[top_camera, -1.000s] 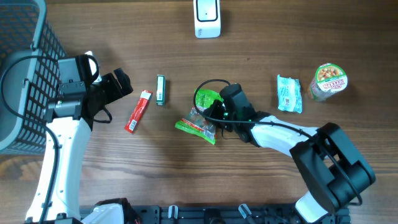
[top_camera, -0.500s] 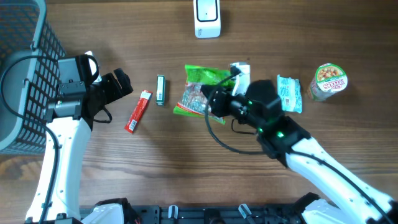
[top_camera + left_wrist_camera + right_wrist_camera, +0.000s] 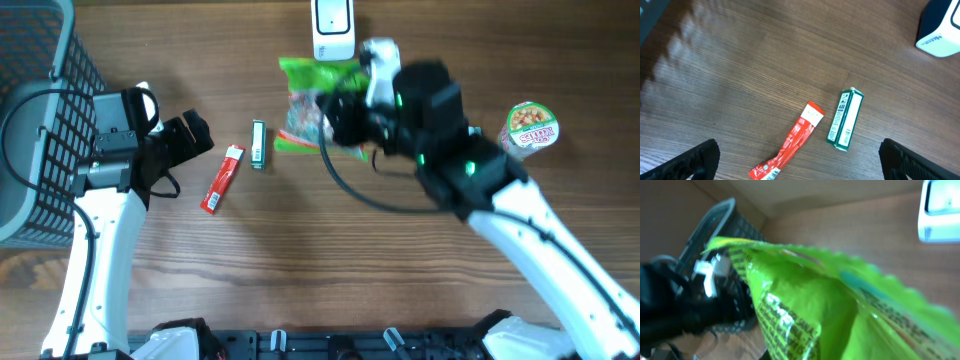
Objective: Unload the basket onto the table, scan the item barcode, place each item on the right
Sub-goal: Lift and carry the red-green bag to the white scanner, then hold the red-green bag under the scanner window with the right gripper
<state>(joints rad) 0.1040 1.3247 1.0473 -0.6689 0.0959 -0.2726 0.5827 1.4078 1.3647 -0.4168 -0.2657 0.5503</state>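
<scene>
Overhead view, starting from the near edge: what is lying closest?

A red stick packet (image 3: 222,179) is lying left of the tabletop's middle, and a green gum pack (image 3: 258,145) is sitting just beyond it, apart from it. The left gripper (image 3: 195,135) is hovering beside them on the left-edge side, its jaws standing wide apart and gripping nothing. A wire basket (image 3: 40,120) is occupying the left edge, and a noodle cup (image 3: 530,130) is sitting toward the right edge.

And the item for scanning?

The green snack bag (image 3: 305,100) is being held up over the tabletop, close to the middle of the far edge. Its long axis is running roughly near to far. One short end is pointing at the white scanner (image 3: 333,28), which is standing at the far edge just beyond the bag.

What is gripping it?

The right gripper (image 3: 342,112) is clamping it from the right, jaws pressed together on the bag. From the right wrist camera the blurred bag is filling most of the frame, with the scanner showing at the upper right.
</scene>
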